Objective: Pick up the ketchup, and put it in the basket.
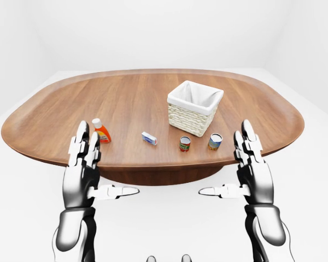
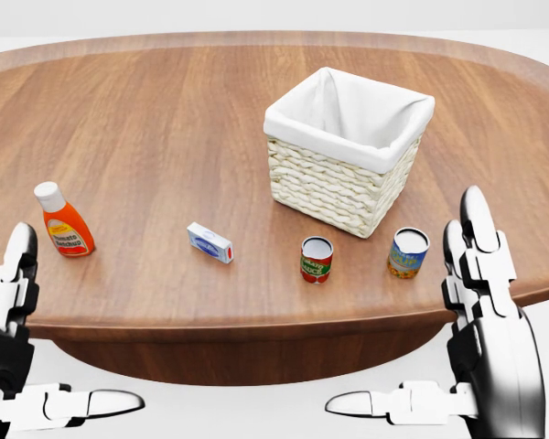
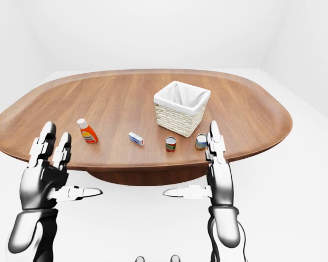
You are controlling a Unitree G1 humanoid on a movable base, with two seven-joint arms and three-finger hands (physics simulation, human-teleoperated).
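Orange ketchup bottle with white cap (image 2: 62, 223) stands on the brown oval wooden table (image 2: 165, 119) at middle left of the head view, well apart from the white-lined woven basket (image 2: 346, 151) at upper centre. Left hand (image 1: 83, 170) and right hand (image 1: 253, 169) are both open, empty, at the lower corners.

The ketchup (image 2: 63, 222) is a small orange bottle with a white cap and a yellow and white label. It stands upright on the wooden table (image 2: 165, 119), near the left side of the head view and close to the table's lower edge. The basket (image 2: 346, 151) is square, woven in pale wicker with a white cloth liner folded over its rim. It sits open-topped, turned corner-on, well apart from the bottle toward the right.
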